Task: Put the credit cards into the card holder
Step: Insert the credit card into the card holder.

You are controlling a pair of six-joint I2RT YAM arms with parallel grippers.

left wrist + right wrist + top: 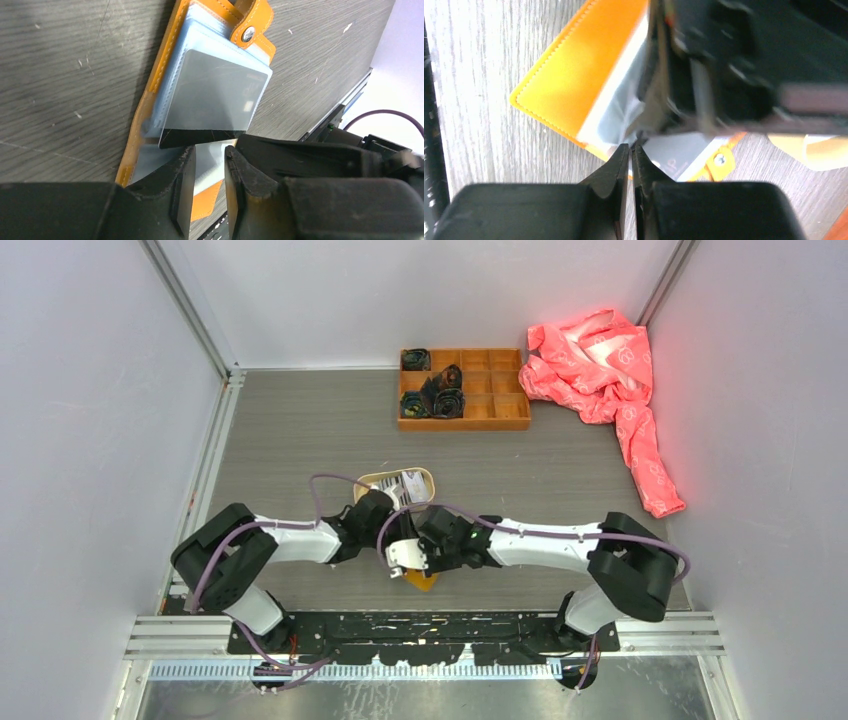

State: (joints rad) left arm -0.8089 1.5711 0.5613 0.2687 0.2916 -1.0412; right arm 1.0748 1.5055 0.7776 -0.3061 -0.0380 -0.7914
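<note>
- Step in hand: seating one card. A thin, pale grey rectangular credit card (215, 100) has its far end inside a clear plastic sleeve (200, 32) of the mustard-orange folding card holder (574, 75). Its dark-banded near edge sticks out and rides up off the sleeve stack.
- The card holder lies open and flat on the grey wood-grain desk (60, 75), near the front edge between the two arms. Its snap tab (247, 34) is at the end far from the left wrist.
- Left pincer (210, 155): fingers partly apart, tips just beside the card's near edge, at about its middle. It clamps nothing that I can make out; pale plastic shows through the gap.
- Right pincer (631, 150): closed to a slit, tips at a sleeve edge beside the orange cover. Judged to be nipping that sleeve to keep the pocket open. The view is blurred, so this is not certain.
- Stock left: more cards (408, 485) in the oval tan shallow tray (380, 474), just beyond both pincers.
- Next move, judged: push the card along its length until its near edge is inside the sleeve. This calls for a shallow angle and for the right pincer to hold the sleeve steady so the card holder does not slide. After that, fetch the next card from the tray.
</note>
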